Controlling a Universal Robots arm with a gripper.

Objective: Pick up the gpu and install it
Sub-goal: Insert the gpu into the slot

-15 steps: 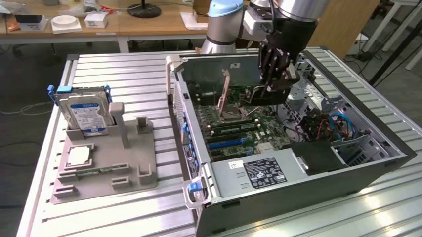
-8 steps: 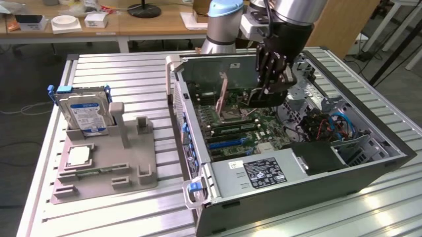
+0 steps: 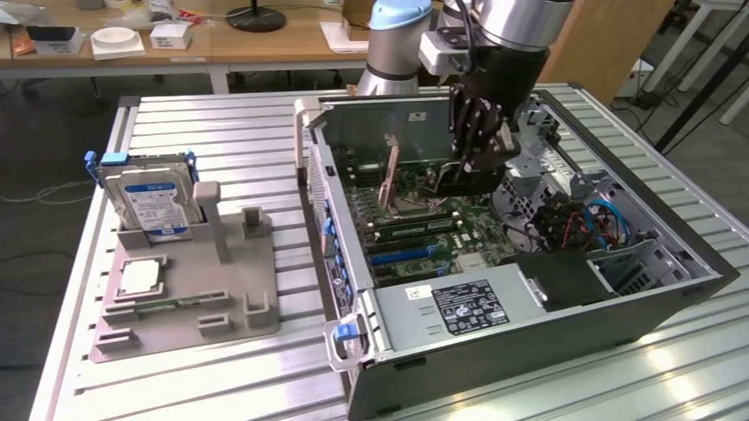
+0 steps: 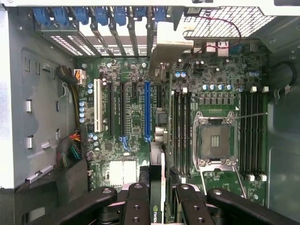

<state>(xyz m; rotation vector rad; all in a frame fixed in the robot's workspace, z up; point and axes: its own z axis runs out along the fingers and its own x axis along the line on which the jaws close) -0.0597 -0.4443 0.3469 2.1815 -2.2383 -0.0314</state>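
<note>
The claw is clamped on the gpu, held edge-down over the motherboard inside the case. Best to keep it upright and square to the blue slot (bracket toward the rear) before pressing.

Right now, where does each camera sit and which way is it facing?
Exterior view: off the arm, raised, looking down on the table and open computer case; the arm and claw show.
Wrist view: on the wrist, looking down into the case at the motherboard; claw fingers show.
Shared: the motherboard, and the claw holding the gpu.
</note>
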